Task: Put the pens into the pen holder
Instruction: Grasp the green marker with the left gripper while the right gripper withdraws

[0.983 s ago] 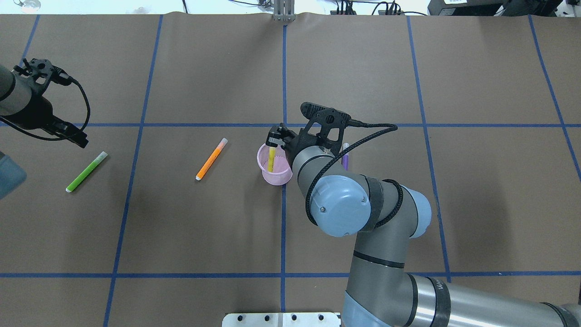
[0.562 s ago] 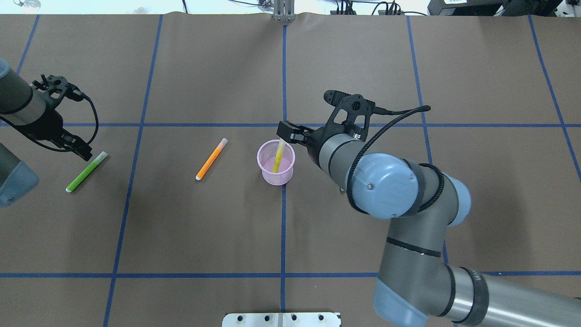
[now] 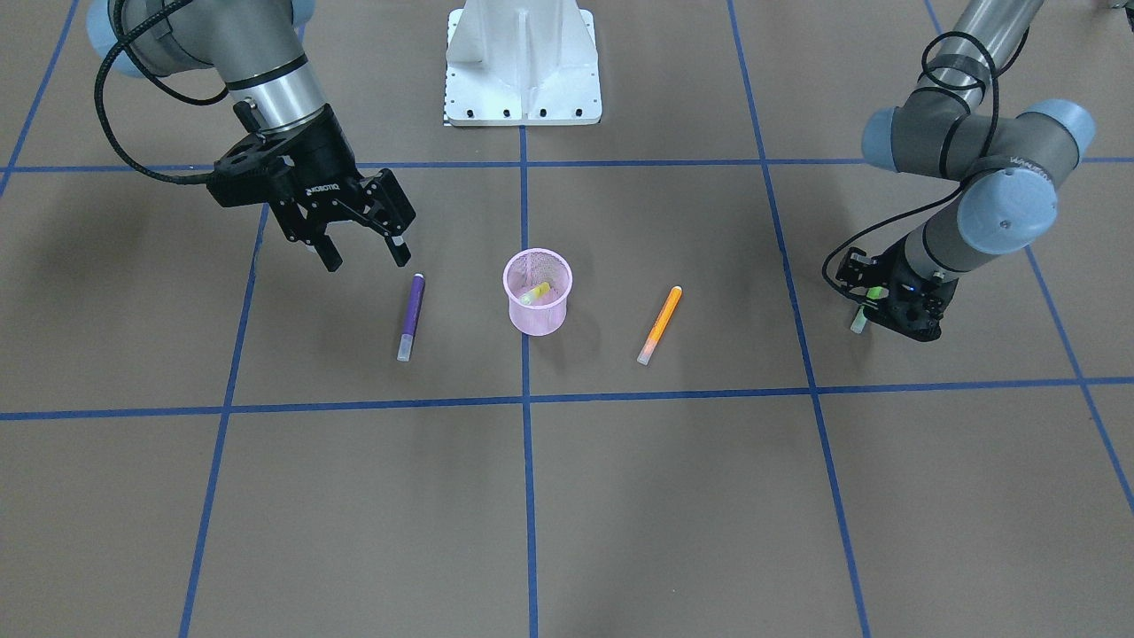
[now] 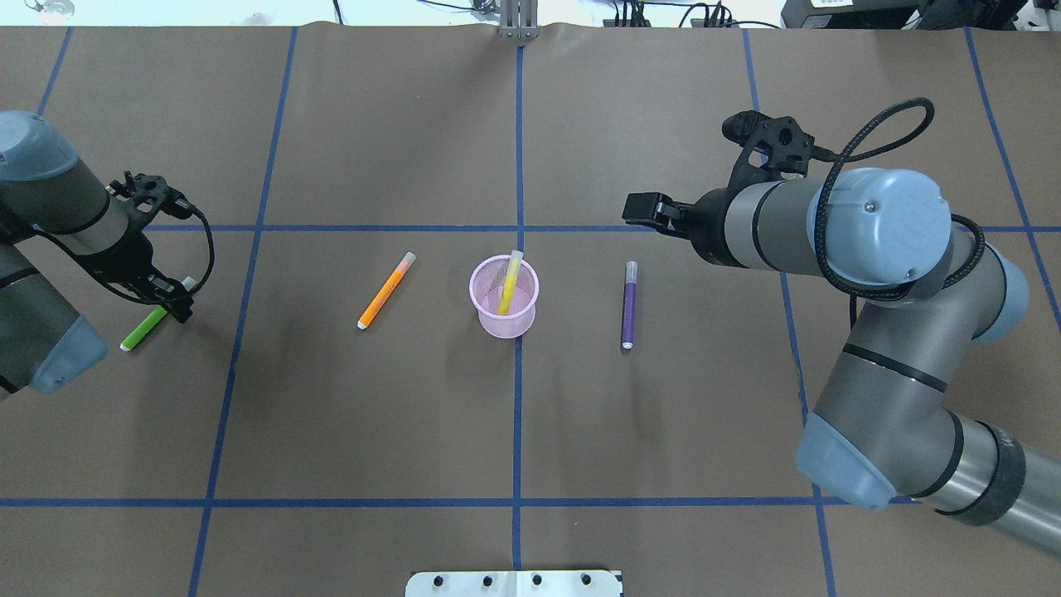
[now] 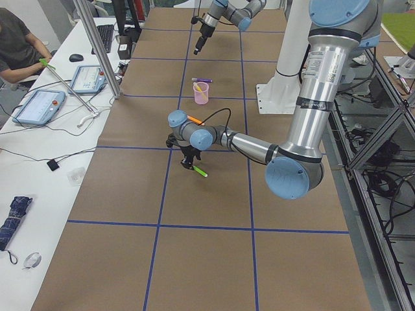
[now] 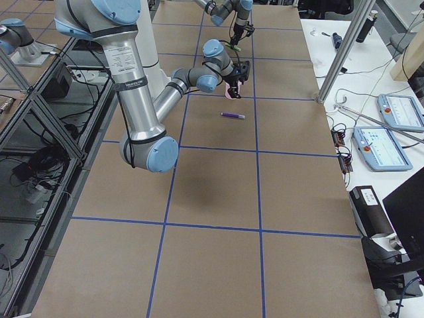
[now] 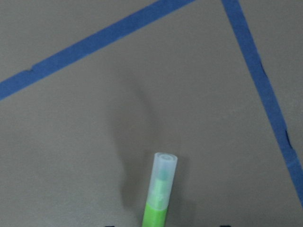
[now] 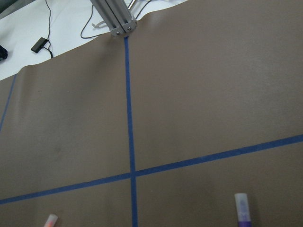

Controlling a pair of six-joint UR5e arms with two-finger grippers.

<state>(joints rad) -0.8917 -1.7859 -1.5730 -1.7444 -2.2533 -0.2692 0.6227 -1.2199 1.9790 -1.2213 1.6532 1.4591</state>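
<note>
1. Brown paper covers the table point(image 4: 373, 414), which is crossed by blue tape lines point(image 4: 517, 414). A side bench point(image 5: 39, 136) runs along its far edge (an operator point(image 5: 16, 35) sits there).
2. The pen holder point(image 4: 506, 325) stands upright on the centre line, with the yellow pen point(image 4: 507, 282) leaning inside it.
3. Near the holder's right lies the purple pen point(image 4: 628, 304). The right gripper point(image 3: 365, 257) hovers close by it, fingers spread and holding nothing.
4. The orange pen point(image 4: 385, 290) lies flat to the holder's left.
5. The green pen point(image 4: 142, 330) lies well to the holder's left. The left gripper point(image 4: 176, 303) is down astride it, fingers apart (only slivers show in the wrist view).
</note>
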